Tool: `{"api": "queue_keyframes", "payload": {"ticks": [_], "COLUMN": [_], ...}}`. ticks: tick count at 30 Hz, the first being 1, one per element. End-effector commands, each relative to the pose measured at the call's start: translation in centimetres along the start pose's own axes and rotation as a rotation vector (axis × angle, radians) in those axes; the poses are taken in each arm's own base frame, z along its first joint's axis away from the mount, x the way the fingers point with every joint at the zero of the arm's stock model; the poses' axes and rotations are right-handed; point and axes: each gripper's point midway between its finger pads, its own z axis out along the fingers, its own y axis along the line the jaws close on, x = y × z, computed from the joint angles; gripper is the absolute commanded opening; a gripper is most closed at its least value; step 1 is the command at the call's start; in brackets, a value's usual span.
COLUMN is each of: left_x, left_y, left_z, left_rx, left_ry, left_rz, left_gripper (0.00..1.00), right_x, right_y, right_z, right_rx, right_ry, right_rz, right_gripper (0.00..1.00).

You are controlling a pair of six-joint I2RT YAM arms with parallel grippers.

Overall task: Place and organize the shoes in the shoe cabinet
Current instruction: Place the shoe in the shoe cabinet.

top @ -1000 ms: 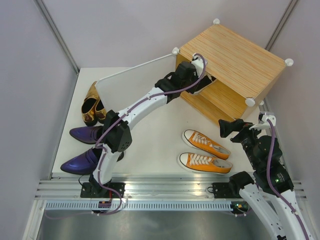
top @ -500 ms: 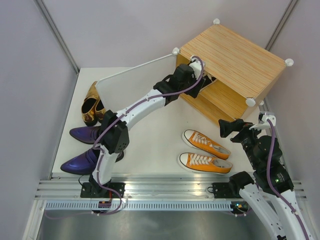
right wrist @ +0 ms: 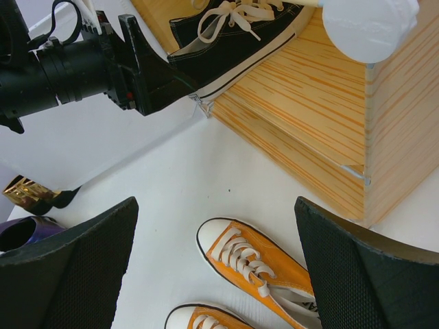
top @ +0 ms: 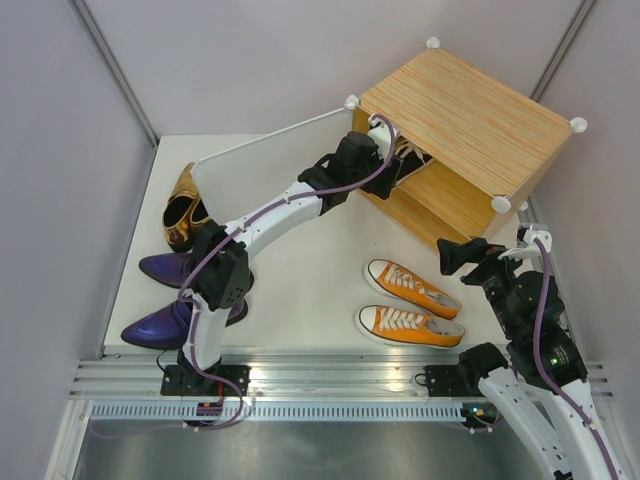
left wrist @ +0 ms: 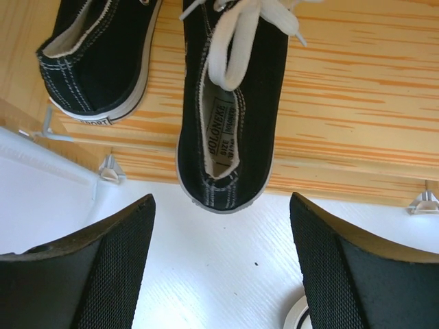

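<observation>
In the left wrist view two black canvas sneakers (left wrist: 232, 103) (left wrist: 103, 55) sit on the shelf of the wooden shoe cabinet (top: 470, 120), heels toward me; the right one's heel overhangs the shelf edge. My left gripper (left wrist: 223, 267) stands open just in front of that heel, with nothing between its fingers (left wrist: 103, 274). From above, the left gripper (top: 393, 165) is at the cabinet's opening. Two orange sneakers (top: 412, 288) (top: 408, 326) lie on the table. My right gripper (right wrist: 216, 264) hangs open above the orange sneakers (right wrist: 267, 264).
Gold pumps (top: 185, 210) and purple loafers (top: 165, 268) lie at the table's left side. The cabinet's white panel door (top: 270, 135) stands swung open to the left. A white corner knob (right wrist: 370, 24) sticks out near the right gripper.
The left gripper opened and let go of the black sneaker, then drew back a little from the cabinet. The right arm has not moved.
</observation>
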Motion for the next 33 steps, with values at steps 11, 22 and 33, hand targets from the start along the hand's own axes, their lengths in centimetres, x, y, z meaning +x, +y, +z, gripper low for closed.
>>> {"api": "queue_keyframes", "payload": {"ticks": [11,22,33], "left_x": [-1.9,-0.5,-0.3], "left_y": [-0.8,-1.0,-0.3], "left_z": [0.8,2.2,2.9], "left_rx": [0.104,0.121,0.095], "left_ry": [-0.066,-0.045,-0.042], "left_rz": [-0.069,-0.073,-0.076], "left_gripper": [0.81,0.82,0.65], "right_x": [-0.2,0.1,0.2], "right_y": [0.3,0.3,0.3], "right_z": [0.5,0.6,0.7], "right_rx": [-0.014,-0.017,-0.017], "right_ry": [-0.019,-0.011,-0.011], "right_rz": [-0.004,-0.003,-0.002], "right_gripper": [0.98,0.98,0.98]}}
